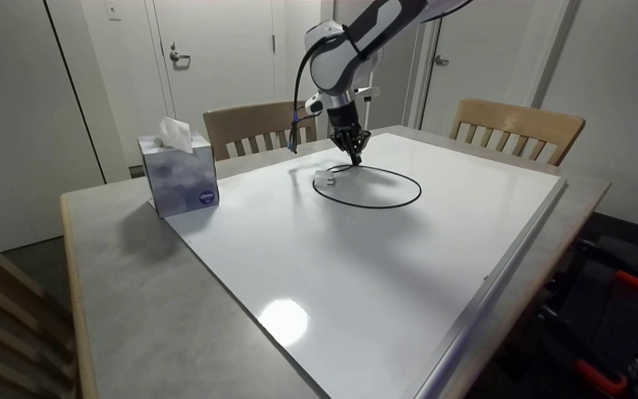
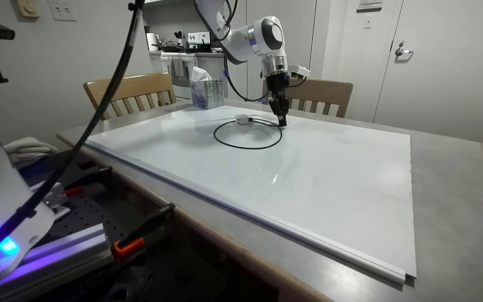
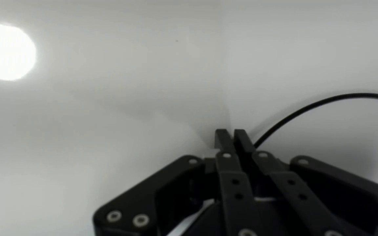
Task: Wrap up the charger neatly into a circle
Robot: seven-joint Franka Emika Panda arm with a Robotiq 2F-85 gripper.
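The claw point(image 3: 231, 135) is seen nearly together; the charger point(image 2: 247, 148) is clamped by its cable; from the claw, its loop point(image 1: 374, 207) is spread toward the railed edge of the whiteboard point(image 2: 317, 180), its white block point(image 2: 242, 119) toward the corner by the tissue box point(image 2: 207, 94)

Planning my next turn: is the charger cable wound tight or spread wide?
Spread wide: in both exterior views, the charger cable forms a broad, loose loop on the white board, mostly a single strand.

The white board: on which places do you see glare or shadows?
In an exterior view, round glare at one edge of the white board, with soft shadows; in an exterior view, a thin bright streak; in the wrist view, round glare and faint shadow by the gripper.
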